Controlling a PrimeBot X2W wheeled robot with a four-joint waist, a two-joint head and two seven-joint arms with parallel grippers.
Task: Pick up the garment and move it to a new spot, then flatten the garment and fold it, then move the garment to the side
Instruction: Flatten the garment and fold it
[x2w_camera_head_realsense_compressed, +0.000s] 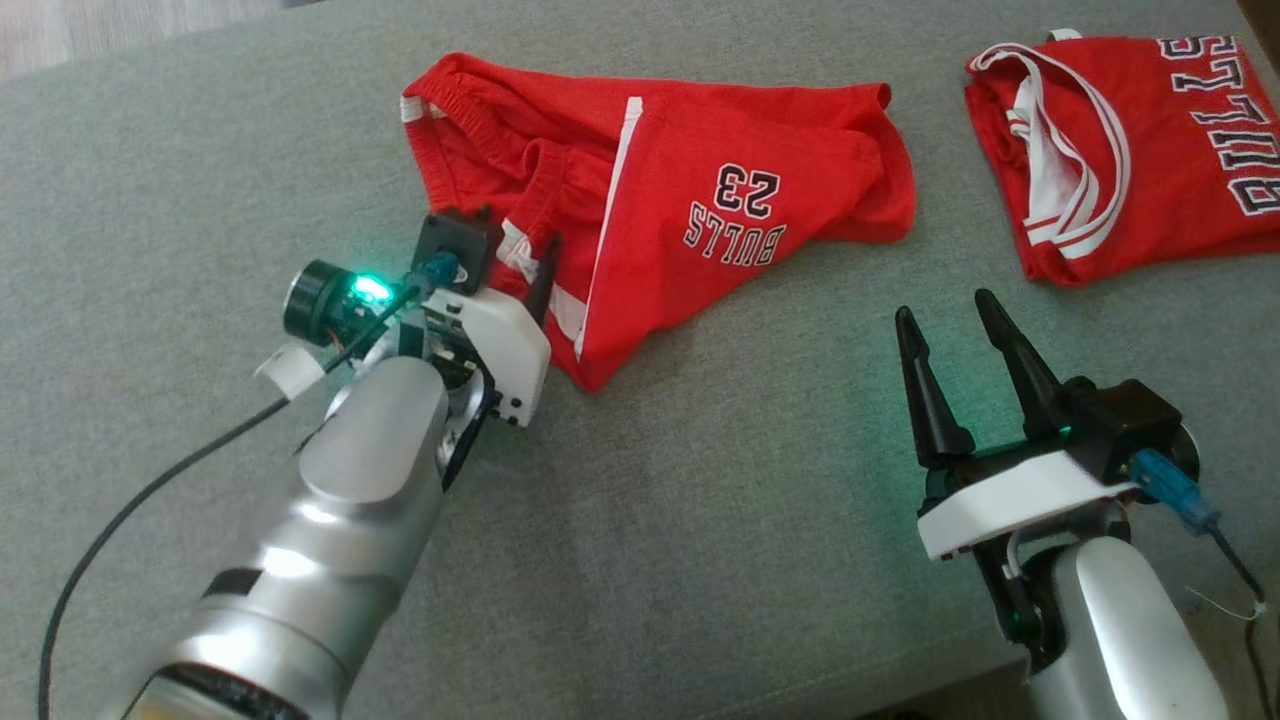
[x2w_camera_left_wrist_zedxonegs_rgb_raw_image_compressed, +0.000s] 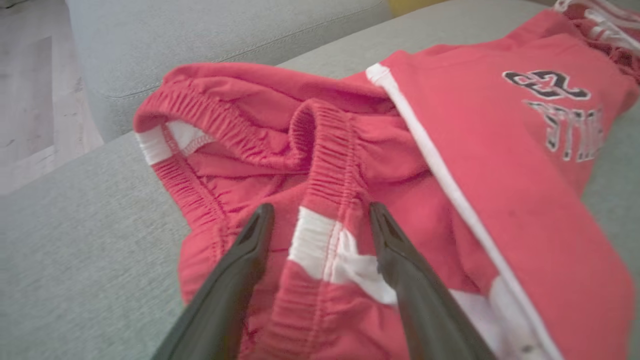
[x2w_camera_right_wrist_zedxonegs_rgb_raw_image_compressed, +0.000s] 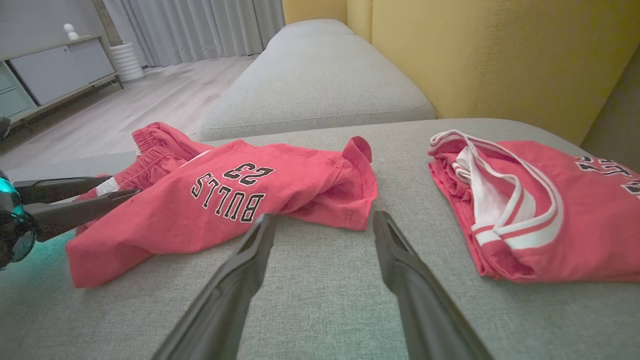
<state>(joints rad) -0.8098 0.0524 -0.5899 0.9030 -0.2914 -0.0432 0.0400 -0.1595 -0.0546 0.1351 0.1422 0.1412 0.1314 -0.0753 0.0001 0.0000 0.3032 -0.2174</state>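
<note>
Left of the red jersey (x2w_camera_head_realsense_compressed: 1120, 150), on the grey sofa seat (x2w_camera_head_realsense_compressed: 700, 520): found the red shorts (x2w_camera_head_realsense_compressed: 680, 210) lying rumpled, clear of the jersey with bare cushion between. Observed the waistband (x2w_camera_left_wrist_zedxonegs_rgb_raw_image_compressed: 325, 150) bunched and doubled over at the end farthest from the jersey, and one leg hem curled up at the end nearest it. Judged no stage of the task complete: not lifted, not moved to a new spot, not flattened, not folded, not set aside. Judged the work to stand at the very first pick, with all later stages yet to do.

Found the left gripper (x2w_camera_left_wrist_zedxonegs_rgb_raw_image_compressed: 320, 210) at the shorts' end farthest from the jersey, spread wide, straddling the white patch of the waistband with one finger on either side. Cannot tell whether the fingertips press the cloth or hang just above it. Recorded no pinch and nothing held. Found the right gripper (x2w_camera_head_realsense_compressed: 945, 308) nearer the robot than the jersey and a little to its left, likewise spread wide, poised over bare cushion, touching no cloth and holding nothing.
</note>
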